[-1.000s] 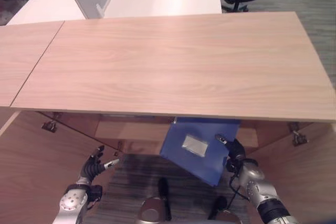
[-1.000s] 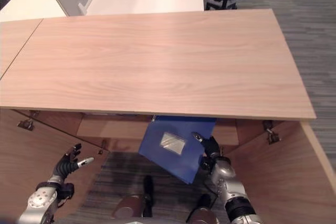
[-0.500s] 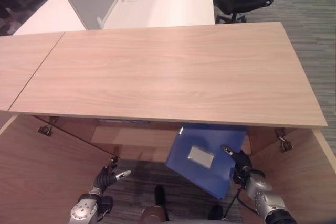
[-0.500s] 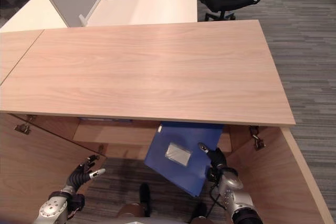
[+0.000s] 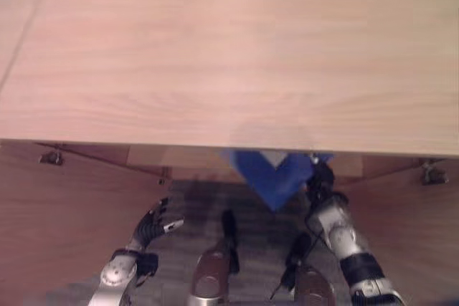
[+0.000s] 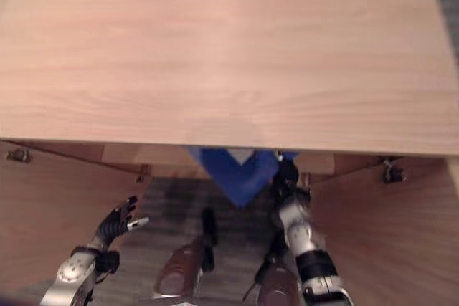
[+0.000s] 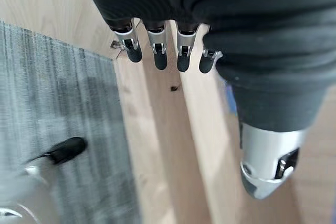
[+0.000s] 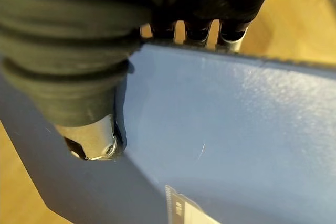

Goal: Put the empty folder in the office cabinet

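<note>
Up in the left eye view, the wooden cabinet top (image 5: 229,55) spans the frame, and a blue folder (image 5: 271,175) pokes out from under its front edge, most of it hidden beneath the top. The right hand (image 5: 320,179) sits at the folder's right edge. The left hand (image 5: 150,227) hangs apart over the grey carpet (image 5: 254,213), beside the open left door (image 5: 64,220). The right eye view gives the same layout, with the open right door (image 6: 387,241) beside the right arm. Seen from the left wrist view, the left hand's fingers (image 7: 157,51) are straight and hold nothing, over wooden boards, probably the cabinet's edge. Lastly, in the right wrist view, the thumb (image 8: 92,142) presses the folder's blue face while the fingers (image 8: 197,31) curl behind its edge, pinching it.
</note>
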Available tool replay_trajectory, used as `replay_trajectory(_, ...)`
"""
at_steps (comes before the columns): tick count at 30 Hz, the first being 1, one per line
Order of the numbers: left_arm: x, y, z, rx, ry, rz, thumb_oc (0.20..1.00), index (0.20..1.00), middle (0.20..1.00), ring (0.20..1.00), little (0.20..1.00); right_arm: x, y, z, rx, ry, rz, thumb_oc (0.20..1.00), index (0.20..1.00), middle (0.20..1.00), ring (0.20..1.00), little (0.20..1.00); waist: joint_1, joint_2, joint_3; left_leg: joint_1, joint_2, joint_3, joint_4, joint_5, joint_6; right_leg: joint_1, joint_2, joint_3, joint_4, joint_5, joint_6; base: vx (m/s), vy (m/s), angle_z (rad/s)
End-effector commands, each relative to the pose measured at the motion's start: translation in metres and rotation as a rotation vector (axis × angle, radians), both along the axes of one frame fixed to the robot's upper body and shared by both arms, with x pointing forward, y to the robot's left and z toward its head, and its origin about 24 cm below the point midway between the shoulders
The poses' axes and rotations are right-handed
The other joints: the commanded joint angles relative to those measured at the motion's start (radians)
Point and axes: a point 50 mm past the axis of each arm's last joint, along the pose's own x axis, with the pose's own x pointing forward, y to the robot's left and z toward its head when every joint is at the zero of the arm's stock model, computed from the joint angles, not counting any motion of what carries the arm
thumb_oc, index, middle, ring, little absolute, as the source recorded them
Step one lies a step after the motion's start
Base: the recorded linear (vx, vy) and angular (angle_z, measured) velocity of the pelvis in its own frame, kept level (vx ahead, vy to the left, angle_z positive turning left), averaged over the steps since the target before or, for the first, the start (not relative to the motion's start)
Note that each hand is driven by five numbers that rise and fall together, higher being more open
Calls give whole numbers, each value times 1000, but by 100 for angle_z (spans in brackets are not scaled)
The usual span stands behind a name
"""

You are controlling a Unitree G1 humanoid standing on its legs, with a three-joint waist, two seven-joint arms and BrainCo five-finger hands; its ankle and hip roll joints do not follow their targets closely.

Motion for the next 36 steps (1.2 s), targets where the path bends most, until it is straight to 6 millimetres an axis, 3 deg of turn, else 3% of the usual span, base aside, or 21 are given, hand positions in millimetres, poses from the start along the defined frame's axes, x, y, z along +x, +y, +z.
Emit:
replay_trajectory(1,-7,17,13,48,-51,18,1000,1000,1000,1000,1000,1,11,39,205,-216,-66,200,200,200,200,200,1,-56,-25,-96,-11,-45,193,-172,-1,-47,-40,52,54,-28,2,-158,93,-3)
replay_trajectory(2,-3,12,13,41,-59,10,1000,1000,1000,1000,1000,5,14,55,273,-280,-85,200,200,200,200,200,5,-54,-17,-153,-4,-45,251,-190,9,-107,-60,60,119,-50,-6,-134,77,-1)
replay_trajectory(5,2,1,15,17,-81,-25,1000,1000,1000,1000,1000,8,14,77,355,-370,-125,200,200,200,200,200,9,-45,0,-253,5,-53,367,-232,31,-211,-95,84,251,-97,-20,-101,63,2)
replay_trajectory(15,13,-12,27,13,-138,-68,1000,1000,1000,1000,1000,5,8,95,440,-452,-197,200,200,200,200,200,9,-26,9,-508,3,-95,666,-336,56,-457,-146,140,586,-252,-65,-29,2,7)
replay_trajectory(19,21,-17,43,-13,-220,-73,1000,1000,1000,1000,1000,5,5,106,469,-496,-224,200,200,200,200,200,15,-15,9,-621,11,-119,777,-369,54,-568,-175,172,718,-322,-99,6,-31,11)
replay_trajectory(27,29,-24,71,-59,-352,-69,1000,1000,1000,1000,1000,9,2,124,485,-533,-270,200,200,200,200,200,26,2,3,-781,13,-145,912,-408,66,-741,-209,226,887,-390,-133,7,-15,7)
replay_trajectory(36,33,-25,84,-66,-407,-53,1000,1000,1000,1000,1000,12,5,130,400,-504,-258,200,200,200,200,200,23,-12,-11,-882,14,-153,997,-432,76,-869,-220,275,993,-419,-152,4,-4,0)
